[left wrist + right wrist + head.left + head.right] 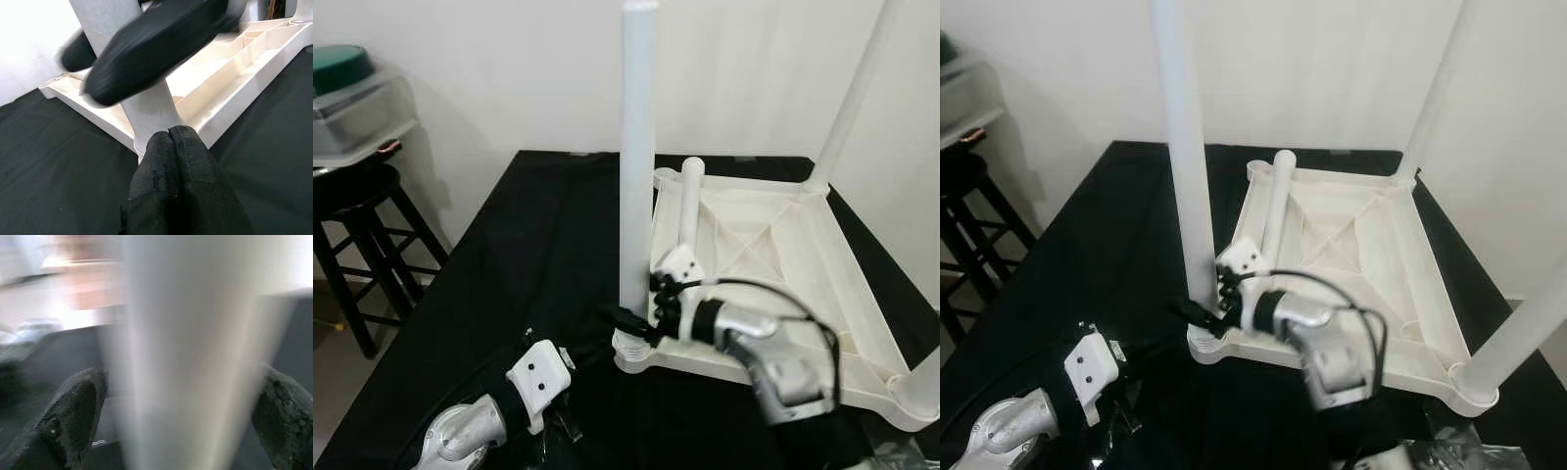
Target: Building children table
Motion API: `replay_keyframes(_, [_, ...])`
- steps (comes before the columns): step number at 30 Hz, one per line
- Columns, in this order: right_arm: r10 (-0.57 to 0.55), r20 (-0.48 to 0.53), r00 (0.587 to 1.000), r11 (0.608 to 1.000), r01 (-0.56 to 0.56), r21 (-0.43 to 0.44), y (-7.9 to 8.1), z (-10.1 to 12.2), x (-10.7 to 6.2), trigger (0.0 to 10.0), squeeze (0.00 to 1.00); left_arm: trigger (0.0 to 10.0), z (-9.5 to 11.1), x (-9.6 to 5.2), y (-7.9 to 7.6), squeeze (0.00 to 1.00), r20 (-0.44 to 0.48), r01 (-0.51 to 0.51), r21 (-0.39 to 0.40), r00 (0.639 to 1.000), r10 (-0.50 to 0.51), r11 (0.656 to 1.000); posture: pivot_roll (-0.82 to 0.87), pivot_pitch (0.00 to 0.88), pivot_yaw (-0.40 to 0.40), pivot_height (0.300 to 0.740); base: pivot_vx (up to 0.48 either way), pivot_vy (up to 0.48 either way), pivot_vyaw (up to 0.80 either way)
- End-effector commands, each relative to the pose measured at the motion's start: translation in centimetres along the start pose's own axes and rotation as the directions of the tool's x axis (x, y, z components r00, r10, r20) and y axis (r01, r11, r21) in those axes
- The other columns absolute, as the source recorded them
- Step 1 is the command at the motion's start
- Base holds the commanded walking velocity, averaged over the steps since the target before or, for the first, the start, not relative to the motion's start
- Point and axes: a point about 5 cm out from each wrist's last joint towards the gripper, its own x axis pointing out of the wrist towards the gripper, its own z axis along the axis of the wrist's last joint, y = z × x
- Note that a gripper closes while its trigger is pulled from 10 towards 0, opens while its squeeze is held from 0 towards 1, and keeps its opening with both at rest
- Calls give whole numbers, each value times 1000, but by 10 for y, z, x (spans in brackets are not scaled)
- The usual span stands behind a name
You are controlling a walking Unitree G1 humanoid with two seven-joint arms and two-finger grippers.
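A white children's table (773, 245) lies upside down on a black cloth. One white leg (637, 166) stands upright in its near-left corner socket. My right gripper (631, 323) reaches across to the base of this leg, one finger on each side of it, not shut on it; the right wrist view is blurred, with the leg (190, 357) between the fingers (73, 421). My left gripper (171, 134) is shut and empty, low over the cloth, just in front of the same leg's base (151, 112). Another leg (688, 211) lies loose across the far-left corner.
Two more legs stand in the far-right (852, 98) and near-right (922, 384) corners. A dark wooden stool (357, 206) and a clear bin with a green lid (352, 98) stand left of the cloth-covered table. Crumpled plastic (1459, 446) lies near right.
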Motion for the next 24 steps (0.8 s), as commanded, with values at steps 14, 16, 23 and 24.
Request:
replay_keyframes(14, [147,41,988,989,-148,26,-58,36,-6,10000,0,10000,-8,2,-5,0,-35,5,-12,999,-6,1000,-6,0,-51,740,0,0,0])
replay_keyframes(16, [163,48,985,985,-166,48,-64,38,-6,0,0,10000,-8,2,-6,0,-36,5,-11,999,-6,1000,-5,0,-55,740,0,0,0])
replay_keyframes(23, [180,65,982,981,-184,58,-67,37,-8,0,0,10000,-8,3,-7,0,-36,4,-11,999,-4,1000,-5,0,-59,740,0,0,0])
replay_keyframes(24, [174,66,982,982,-178,57,-67,36,-8,0,0,10000,-8,3,-7,0,-36,3,-12,999,-4,1000,-6,0,-59,740,0,0,0])
